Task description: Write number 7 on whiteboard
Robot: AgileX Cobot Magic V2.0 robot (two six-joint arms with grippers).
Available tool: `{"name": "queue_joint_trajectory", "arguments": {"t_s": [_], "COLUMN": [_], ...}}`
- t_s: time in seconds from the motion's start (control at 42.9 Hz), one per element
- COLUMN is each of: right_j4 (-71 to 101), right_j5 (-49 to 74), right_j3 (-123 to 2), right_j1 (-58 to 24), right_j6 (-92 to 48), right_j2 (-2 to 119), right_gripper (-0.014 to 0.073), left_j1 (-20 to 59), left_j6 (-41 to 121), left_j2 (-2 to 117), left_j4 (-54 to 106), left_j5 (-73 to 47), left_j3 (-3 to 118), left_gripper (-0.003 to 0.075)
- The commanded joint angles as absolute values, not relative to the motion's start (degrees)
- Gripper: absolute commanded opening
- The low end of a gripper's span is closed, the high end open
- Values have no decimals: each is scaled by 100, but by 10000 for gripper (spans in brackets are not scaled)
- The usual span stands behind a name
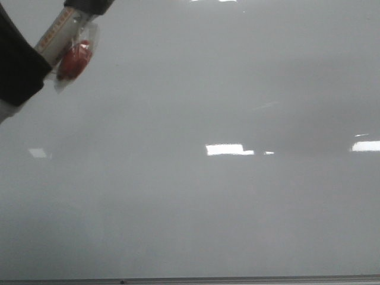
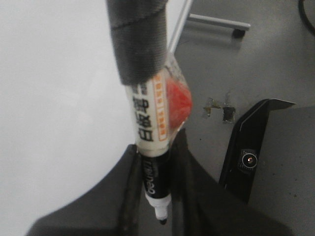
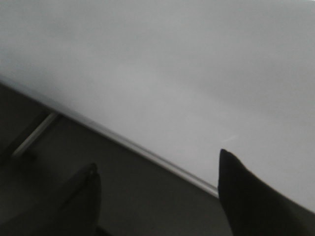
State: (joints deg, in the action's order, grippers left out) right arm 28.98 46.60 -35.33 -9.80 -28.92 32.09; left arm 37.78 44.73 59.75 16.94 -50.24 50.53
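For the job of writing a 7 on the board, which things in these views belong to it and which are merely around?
Belonging to the job:
- whiteboard, blank, no 7 on it yet
- marker, uncapped, clamped in the left gripper

Merely around:
- red object in clear wrap strapped to the marker
- right gripper, open and empty
- grey floor beside the board
- black camera bracket

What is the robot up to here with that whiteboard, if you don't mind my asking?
The left gripper is shut on a marker, seen at the upper left in the front view. The whiteboard looks blank, with no stroke of a 7 visible. The right gripper is open and empty near the board's lower edge.
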Motion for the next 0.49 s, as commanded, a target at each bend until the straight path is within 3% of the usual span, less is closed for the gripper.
{"name": "queue_joint_trajectory", "arguments": {"t_s": [0.0, 0.21, 0.466], "right_j4": [4054, 5223, 5350], "right_j5": [5216, 5453, 5491], "right_j3": [-4147, -4926, -5985], "right_j1": [-1330, -2102, -2995], "right_j6": [-4164, -5530, -5790], "right_j2": [3795, 4989, 6429], "right_gripper": [526, 526, 526], "left_j1": [4018, 4302, 4351], "left_j6": [4477, 4656, 4776], "left_j2": [5873, 5873, 5873], "left_j4": [1829, 1839, 1840], "left_j5": [-4858, -4810, -4725], "left_j3": [5244, 5244, 5244], "left_gripper": [27, 27, 27]}}
